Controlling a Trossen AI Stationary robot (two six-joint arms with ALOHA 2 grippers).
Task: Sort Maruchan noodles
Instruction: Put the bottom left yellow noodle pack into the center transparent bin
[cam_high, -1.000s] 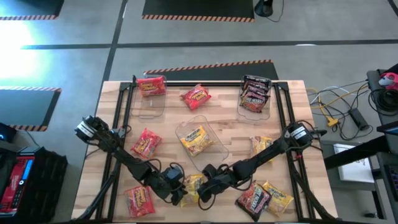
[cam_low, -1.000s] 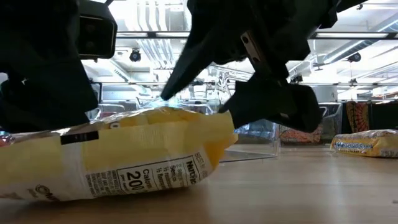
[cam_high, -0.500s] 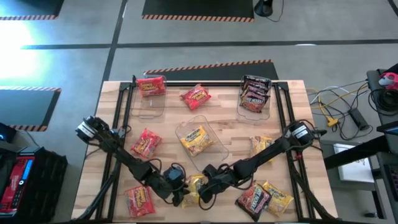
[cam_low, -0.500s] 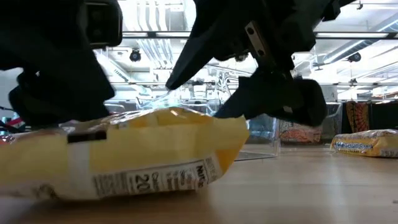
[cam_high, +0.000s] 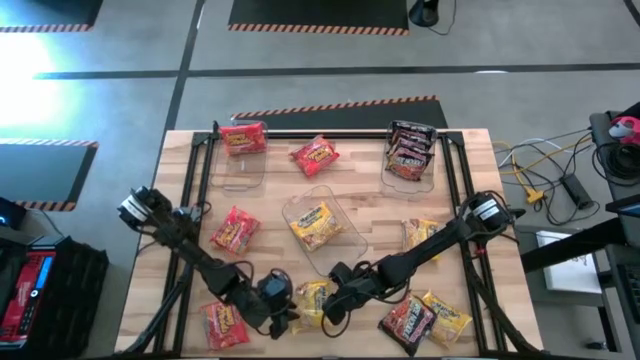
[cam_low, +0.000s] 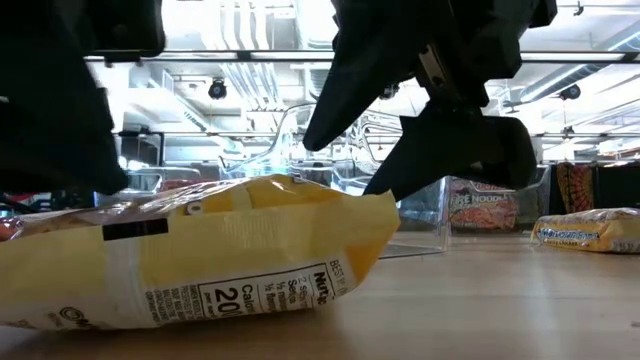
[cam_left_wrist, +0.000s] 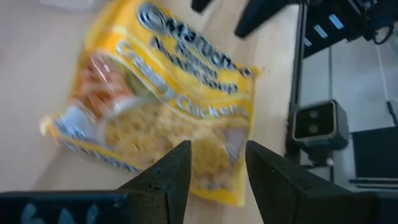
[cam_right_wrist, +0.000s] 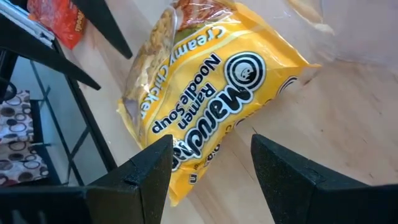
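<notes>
Both arms reach low over the table's near edge. The left gripper (cam_left_wrist: 214, 168) and right gripper (cam_right_wrist: 211, 165), fingers parted, flank a yellow packet (cam_high: 312, 300), grasping nothing.

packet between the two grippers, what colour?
Yellow, a Creamy Chicken ramen packet; right wrist view shows it best.

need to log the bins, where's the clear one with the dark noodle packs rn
In the high view the clear bin holding the dark noodle packets sits at the table's far right corner, right of the loose red packet and well beyond both grippers.
</notes>
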